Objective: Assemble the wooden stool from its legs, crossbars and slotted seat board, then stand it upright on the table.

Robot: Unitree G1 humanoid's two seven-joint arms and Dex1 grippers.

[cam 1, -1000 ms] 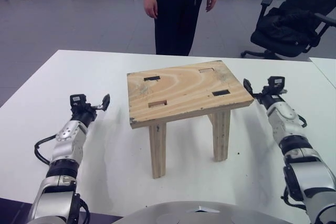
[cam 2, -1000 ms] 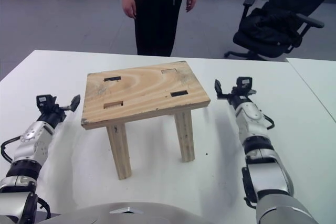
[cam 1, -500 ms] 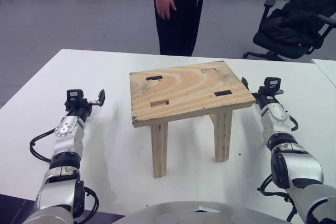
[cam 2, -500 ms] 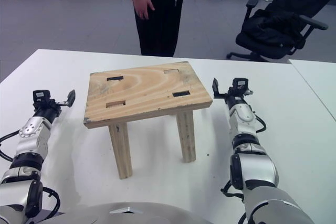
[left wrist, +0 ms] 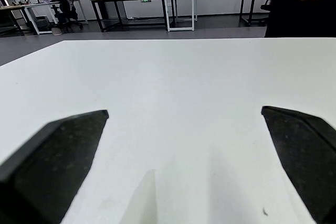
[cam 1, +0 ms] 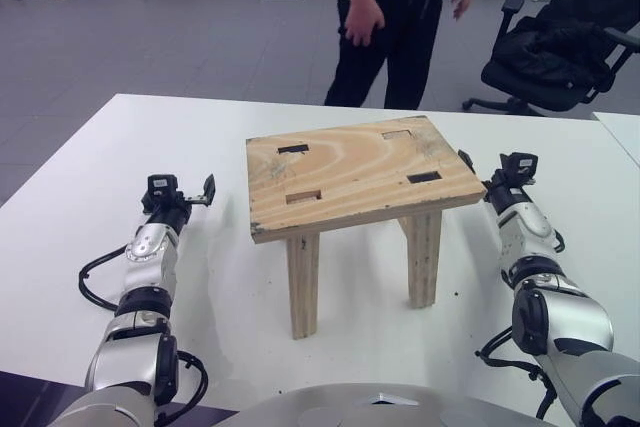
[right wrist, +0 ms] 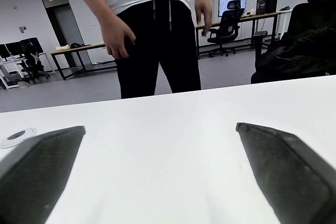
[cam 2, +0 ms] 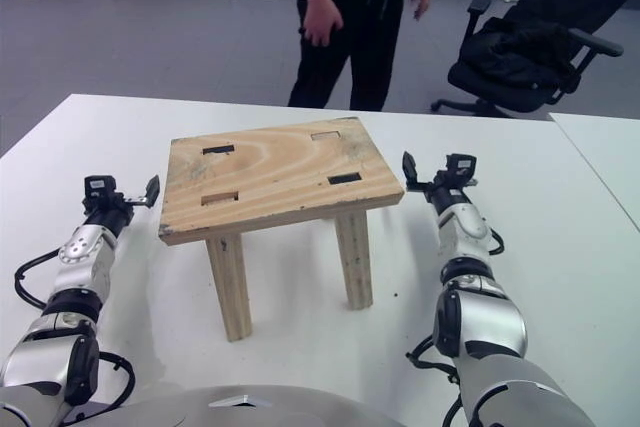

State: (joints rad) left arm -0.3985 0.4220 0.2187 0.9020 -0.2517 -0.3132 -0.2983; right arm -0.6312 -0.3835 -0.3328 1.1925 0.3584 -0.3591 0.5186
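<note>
The wooden stool (cam 1: 360,172) stands upright on its legs in the middle of the white table (cam 1: 120,137), its slotted seat board on top. My left gripper (cam 1: 185,192) rests low over the table to the left of the seat, open and holding nothing. In the left wrist view its fingers (left wrist: 58,150) stand wide apart over bare tabletop. To the right of the seat, close to its edge, is my right gripper (cam 1: 490,172), open with nothing in it. Its fingers (right wrist: 283,166) are likewise spread in the right wrist view.
A person (cam 1: 400,7) stands just beyond the table's far edge. A black office chair (cam 1: 560,37) is at the back right, and a second white table (cam 1: 625,132) at the right edge. Bare tabletop lies on both sides of the stool.
My left gripper has shifted a little toward the stool. The right gripper has barely moved. The person behind the table has stepped to the right. The stool has stayed put.
</note>
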